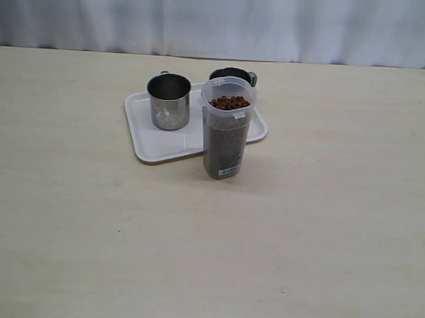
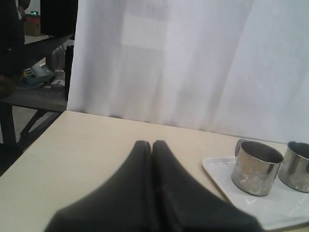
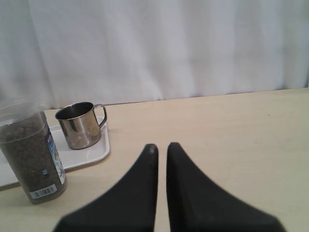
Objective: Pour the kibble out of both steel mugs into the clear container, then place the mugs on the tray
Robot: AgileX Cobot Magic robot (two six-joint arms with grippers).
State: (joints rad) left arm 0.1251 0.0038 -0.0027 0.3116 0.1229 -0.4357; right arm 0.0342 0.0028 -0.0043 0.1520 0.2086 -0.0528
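Note:
Two steel mugs stand upright on the white tray: one at its left, the other half hidden behind the clear container. The container stands on the table touching the tray's front edge, filled nearly to its rim with kibble. Neither gripper shows in the exterior view. My left gripper is shut and empty above the table, apart from the mugs. My right gripper is shut on nothing, only a thin slit between its fingers, away from the mug and the container.
A white curtain hangs along the table's far edge. Bare cream tabletop surrounds the tray on all sides. In the left wrist view a dark bench with clutter stands beyond the table's end.

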